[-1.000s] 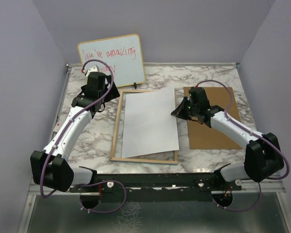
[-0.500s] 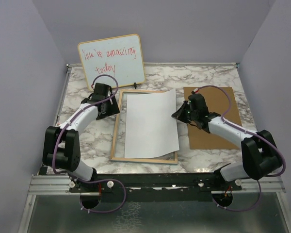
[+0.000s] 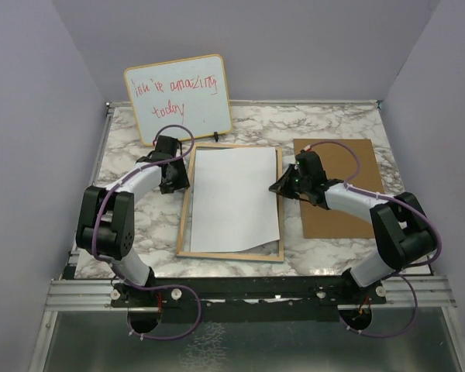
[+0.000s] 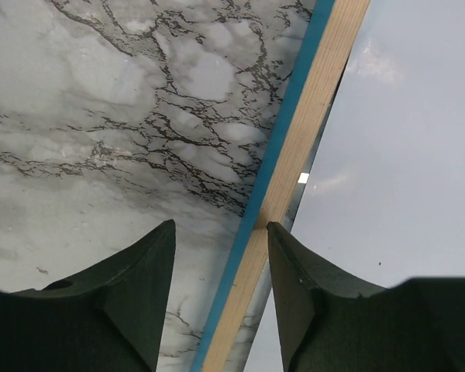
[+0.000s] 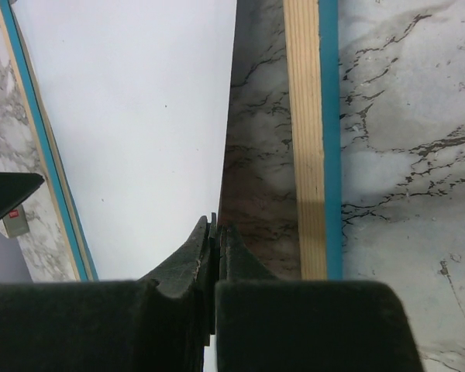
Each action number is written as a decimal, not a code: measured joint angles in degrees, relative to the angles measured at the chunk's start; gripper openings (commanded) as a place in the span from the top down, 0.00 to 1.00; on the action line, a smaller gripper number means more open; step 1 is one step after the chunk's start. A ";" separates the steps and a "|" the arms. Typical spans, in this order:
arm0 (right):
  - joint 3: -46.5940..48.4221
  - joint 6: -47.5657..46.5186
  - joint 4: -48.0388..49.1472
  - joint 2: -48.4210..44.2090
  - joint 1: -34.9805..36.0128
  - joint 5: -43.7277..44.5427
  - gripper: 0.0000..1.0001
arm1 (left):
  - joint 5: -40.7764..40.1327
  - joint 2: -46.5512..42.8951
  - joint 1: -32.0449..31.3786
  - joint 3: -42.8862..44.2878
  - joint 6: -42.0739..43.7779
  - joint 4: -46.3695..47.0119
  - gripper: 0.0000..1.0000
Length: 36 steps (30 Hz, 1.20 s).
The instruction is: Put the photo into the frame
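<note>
On the grey-and-white marble table, a thin wooden picture frame with a blue edge lies flat with its wood side up. The white-backed paper photo rests over the clear pane inside it. Its white side is up, so the balloon picture does not show. The right gripper is squeezed tight on the photo's right edge, like pinching a page. It holds that edge a little above the pane. I think that is so the sheet can be slid and lined up before it is let down. A strip of pane shows between that edge and the frame's right rail. The left gripper is at the frame's left rail, toward the far end. Its two dark fingers are partly open with the rail between them. One finger is apart from the blue edge, so it has hold of nothing yet. I think it is there to stop the frame sliding. A flat brown backing board lies to the right, under the right arm, most likely for closing the frame later.
</note>
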 measured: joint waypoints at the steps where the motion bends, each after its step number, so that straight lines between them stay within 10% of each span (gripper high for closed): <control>1: -0.02 0.61 0.04 0.00 0.00 0.04 1.00 | 0.00 0.28 0.00 0.00 -0.02 0.00 0.51; 32: -7.08 8.39 5.35 -0.46 2.62 3.54 0.99 | 5.81 1.95 0.33 0.00 -1.66 1.33 0.66; 36: -7.10 8.70 5.44 -0.20 3.02 3.56 0.81 | 7.67 2.19 0.33 0.00 -1.29 1.49 0.58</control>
